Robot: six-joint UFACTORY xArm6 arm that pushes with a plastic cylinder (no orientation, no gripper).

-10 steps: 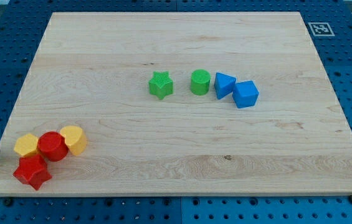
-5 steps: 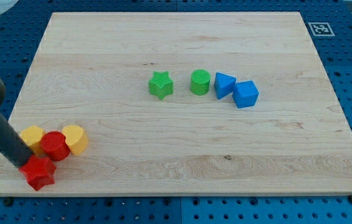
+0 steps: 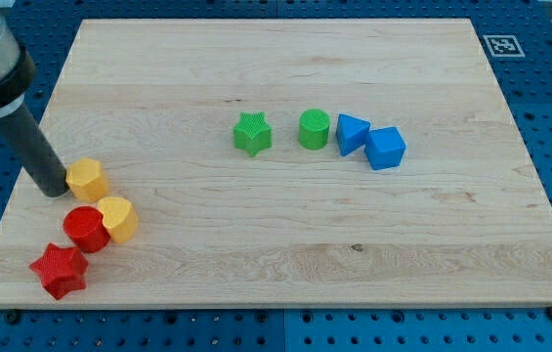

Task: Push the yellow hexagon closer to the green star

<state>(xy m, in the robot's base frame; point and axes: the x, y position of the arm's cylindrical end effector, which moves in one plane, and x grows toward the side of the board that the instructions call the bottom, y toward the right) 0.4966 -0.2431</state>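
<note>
My tip rests on the board at the view's left and touches the left side of a yellow hexagon. The green star stands near the board's middle, far up and to the right of the hexagon. A second yellow block, its shape unclear, sits just below the hexagon and touches a red cylinder. A red star lies near the bottom left corner.
A green cylinder stands right of the green star, followed by two blue blocks. The wooden board lies on a blue pegboard. A black-and-white marker sits off the top right corner.
My tip swept in from the left edge and up, pushing the yellow hexagon up and right out of the cluster. The red star slid slightly down and right.
</note>
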